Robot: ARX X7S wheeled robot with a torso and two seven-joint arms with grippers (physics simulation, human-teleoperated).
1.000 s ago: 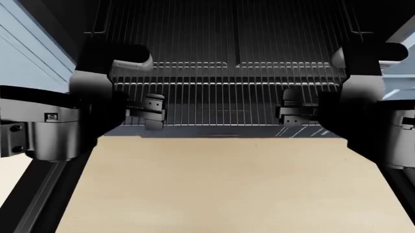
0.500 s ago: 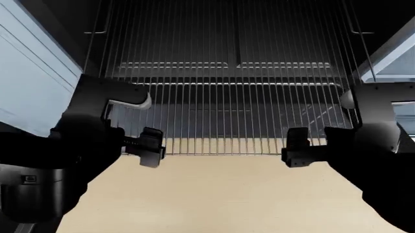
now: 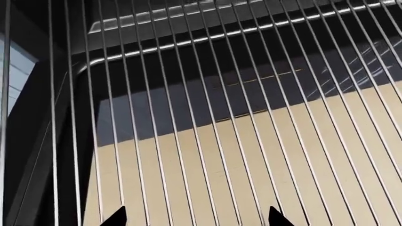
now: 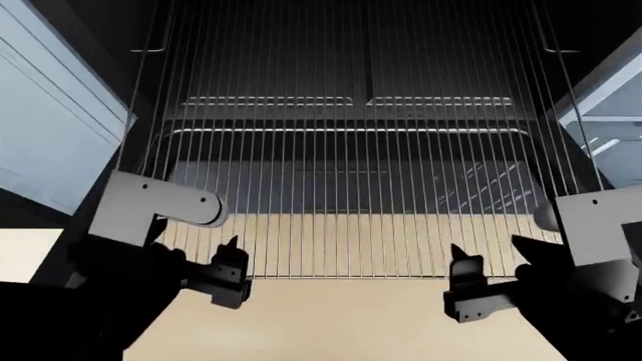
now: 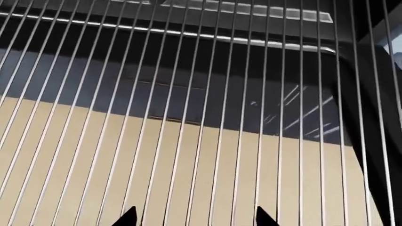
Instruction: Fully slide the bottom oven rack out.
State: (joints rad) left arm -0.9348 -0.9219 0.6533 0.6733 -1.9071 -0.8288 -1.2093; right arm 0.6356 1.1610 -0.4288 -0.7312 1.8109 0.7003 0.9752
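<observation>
The bottom oven rack (image 4: pixel 341 226), a wide grid of thin silvery wires, reaches out of the dark oven over the beige floor, its front rim low in the head view. My left gripper (image 4: pixel 231 272) and right gripper (image 4: pixel 464 284) sit at that front rim, one towards each side. In the left wrist view (image 3: pixel 188 141) and the right wrist view (image 5: pixel 207 141) the rack wires fill the picture. In each, my two dark fingertips stand wide apart with several wires showing between them. I cannot see how the fingers touch the rim.
Light blue cabinet fronts (image 4: pixel 50 128) flank the oven on the left and on the right (image 4: pixel 612 98). Beige floor (image 4: pixel 341 323) lies below the rack's front edge.
Both grippers have drawn back towards me and downwards in the head view. The rack's front rim has come out with them, from near the oven mouth to well over the floor.
</observation>
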